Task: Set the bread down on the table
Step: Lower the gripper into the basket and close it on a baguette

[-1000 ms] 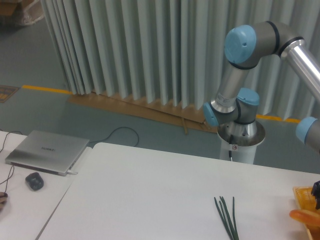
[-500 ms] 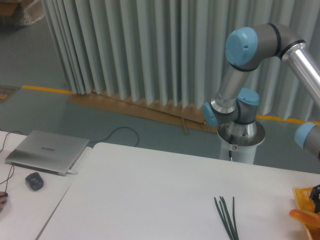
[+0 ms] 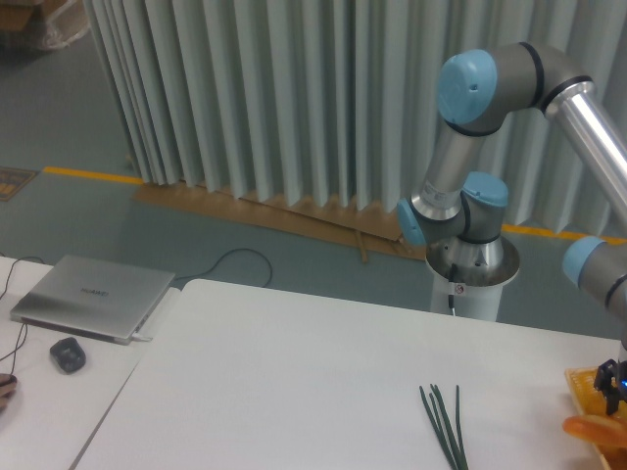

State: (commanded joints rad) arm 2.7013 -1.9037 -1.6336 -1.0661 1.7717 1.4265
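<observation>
White table (image 3: 294,372) before you carries green stalks (image 3: 446,421) mid-right, while the bread (image 3: 593,428) sits at the far right edge by a yellow basket (image 3: 588,387), your gripper (image 3: 612,377) just above it, its grip unreadable.

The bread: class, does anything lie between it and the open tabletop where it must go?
Only the green stalks lie on the table, left of the bread at the right edge; the space between looks bare.
</observation>
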